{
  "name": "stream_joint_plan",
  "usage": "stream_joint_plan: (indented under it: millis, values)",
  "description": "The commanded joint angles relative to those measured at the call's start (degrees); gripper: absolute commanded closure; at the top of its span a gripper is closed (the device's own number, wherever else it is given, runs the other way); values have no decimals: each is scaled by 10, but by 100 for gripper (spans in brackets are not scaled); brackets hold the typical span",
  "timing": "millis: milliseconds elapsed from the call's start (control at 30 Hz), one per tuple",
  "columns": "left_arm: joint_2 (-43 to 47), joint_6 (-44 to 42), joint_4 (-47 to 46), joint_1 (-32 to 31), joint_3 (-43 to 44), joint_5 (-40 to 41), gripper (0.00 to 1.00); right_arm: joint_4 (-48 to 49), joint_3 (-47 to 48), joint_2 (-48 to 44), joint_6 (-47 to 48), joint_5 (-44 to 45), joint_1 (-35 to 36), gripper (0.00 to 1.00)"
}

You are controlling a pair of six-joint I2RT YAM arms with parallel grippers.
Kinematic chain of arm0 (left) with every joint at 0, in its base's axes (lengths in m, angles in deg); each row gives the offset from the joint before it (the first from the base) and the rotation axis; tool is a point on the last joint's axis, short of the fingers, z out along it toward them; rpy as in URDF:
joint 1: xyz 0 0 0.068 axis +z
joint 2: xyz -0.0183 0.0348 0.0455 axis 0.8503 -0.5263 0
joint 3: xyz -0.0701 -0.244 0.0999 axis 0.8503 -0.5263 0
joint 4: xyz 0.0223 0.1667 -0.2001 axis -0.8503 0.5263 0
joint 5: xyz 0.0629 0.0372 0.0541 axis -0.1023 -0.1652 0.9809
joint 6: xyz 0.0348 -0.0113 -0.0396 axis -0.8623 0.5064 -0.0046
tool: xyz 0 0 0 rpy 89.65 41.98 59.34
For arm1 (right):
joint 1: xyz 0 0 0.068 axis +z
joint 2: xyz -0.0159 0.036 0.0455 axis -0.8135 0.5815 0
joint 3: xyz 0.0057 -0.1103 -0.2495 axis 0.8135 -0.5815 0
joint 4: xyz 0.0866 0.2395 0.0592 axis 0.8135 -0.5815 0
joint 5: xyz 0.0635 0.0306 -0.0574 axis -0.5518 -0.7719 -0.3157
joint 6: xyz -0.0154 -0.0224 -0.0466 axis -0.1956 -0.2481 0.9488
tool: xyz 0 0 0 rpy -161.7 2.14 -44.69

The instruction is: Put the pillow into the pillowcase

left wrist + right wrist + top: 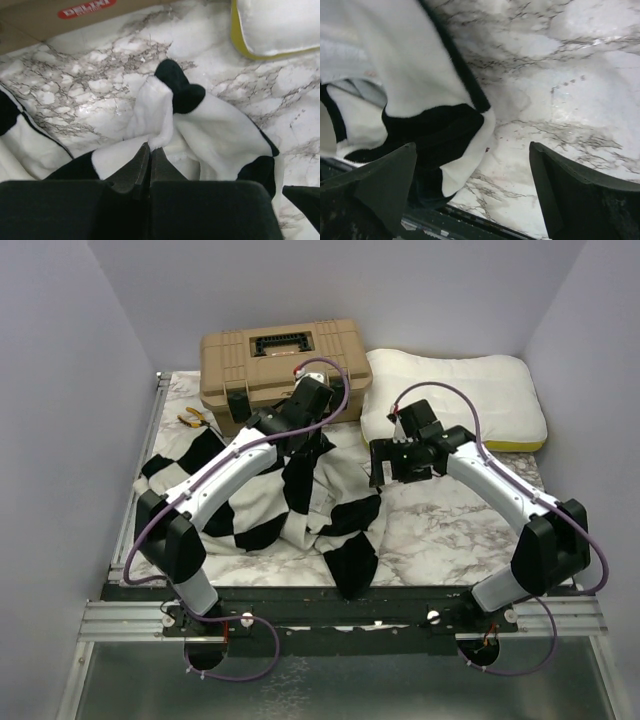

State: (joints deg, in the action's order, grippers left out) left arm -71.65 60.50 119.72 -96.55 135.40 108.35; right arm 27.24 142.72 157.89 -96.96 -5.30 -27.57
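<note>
One gripper alone has the cloth. The left gripper (149, 150) is pinched closed on a thin fold of the pillowcase (260, 510). The right gripper (472, 150) stands wide apart with nothing clamped, and a black-and-white flap lies only against its left finger (380, 185).

That looks like the weak spot to me. A single pinch on fleecy fabric could slip if the arm lifts or pulls. The rest of the cover is bunched and twisted near the middle of the table (450, 530), with one corner hanging over the near edge, so it could slide off that edge under its own weight. I also can't make out the cover's opening in the heap, so the right gripper may close on the wrong layer and pin the mouth shut.

The pillow (455, 395) lies in the far right corner, just beside the toolbox (280, 360) and well apart from the left gripper. The right one is nearer to it, hovering over bare table at the cover's right side.
</note>
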Motion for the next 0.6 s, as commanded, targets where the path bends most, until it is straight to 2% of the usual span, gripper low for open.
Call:
stream_joint_plan:
  millis: [0, 200, 233, 267, 300, 333, 367, 400, 467, 500, 567]
  values:
    - [-6, -6, 21, 1, 14, -49, 100, 22, -40, 33, 4, -134, -4, 0]
    - [59, 20, 20, 1, -17, -28, 100, 98, -84, 120, -18, -259, -2, 2]
    - [71, 22, 18, 1, -22, -26, 100, 103, -78, 134, -23, -271, 0, 9]
    - [86, 24, 17, 1, -26, -23, 100, 104, -68, 144, -25, -281, 2, 21]
    - [101, 27, 16, 1, -33, -14, 100, 103, -56, 150, -28, -292, 3, 36]
    - [117, 32, 15, 1, -40, 1, 100, 101, -43, 150, -31, -303, 3, 57]
    - [134, 36, 14, 1, -47, 17, 100, 96, -28, 146, -33, -308, 3, 72]
    - [149, 38, 14, 1, -56, 39, 100, 88, -14, 139, -33, -308, 3, 83]
    - [181, 35, 15, 1, -68, 88, 100, 59, 21, 122, -28, -296, 2, 96]
    - [194, 32, 16, 2, -73, 110, 100, 40, 35, 113, -22, -285, 3, 99]
    - [216, 26, 20, 2, -76, 147, 100, 7, 56, 91, -17, -264, 1, 100]
